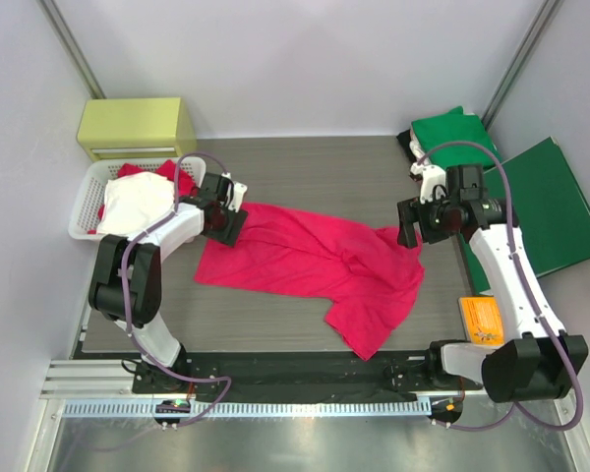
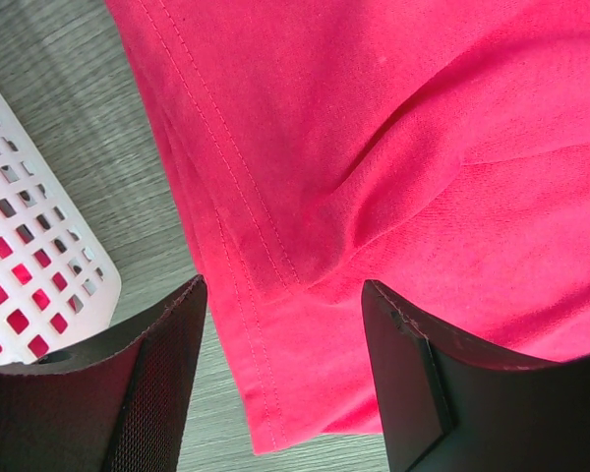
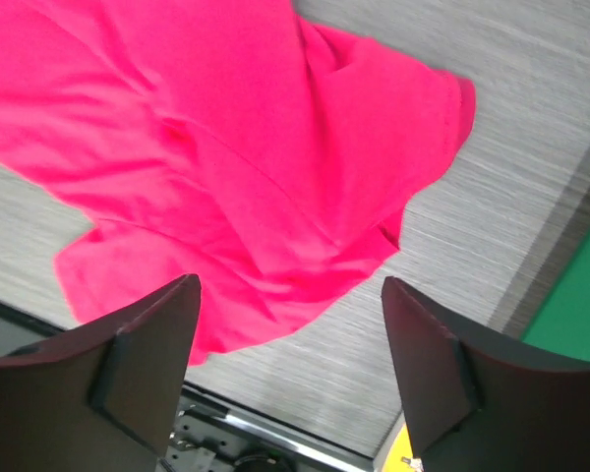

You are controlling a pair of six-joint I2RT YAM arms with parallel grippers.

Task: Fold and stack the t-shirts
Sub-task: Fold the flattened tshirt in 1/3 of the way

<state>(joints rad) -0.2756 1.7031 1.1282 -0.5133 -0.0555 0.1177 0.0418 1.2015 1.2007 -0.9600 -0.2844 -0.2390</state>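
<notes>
Shirt: bright pinkish-red soft cloth t-shirt [image 1: 315, 261] lies crumpled mid-frame on the grey tabletop [image 1: 305, 167].
Left pincer [image 2: 283, 287]: apart, empty, over the shirt's left hem.
Right pincer [image 3: 290, 283]: apart, empty, above the bunched right side.
Do well: grab both edges, pull flat first.

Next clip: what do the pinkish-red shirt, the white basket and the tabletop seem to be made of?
Pinkish-red shirt: soft knit cloth, probably cotton jersey, matte; it creases loosely and has a double-stitched hem. White basket: moulded plastic, faintly glossy, pierced by a grid of square holes. Tabletop: grey wood-grain surface, likely laminate rather than real wood, though the look leaves that open.
</notes>
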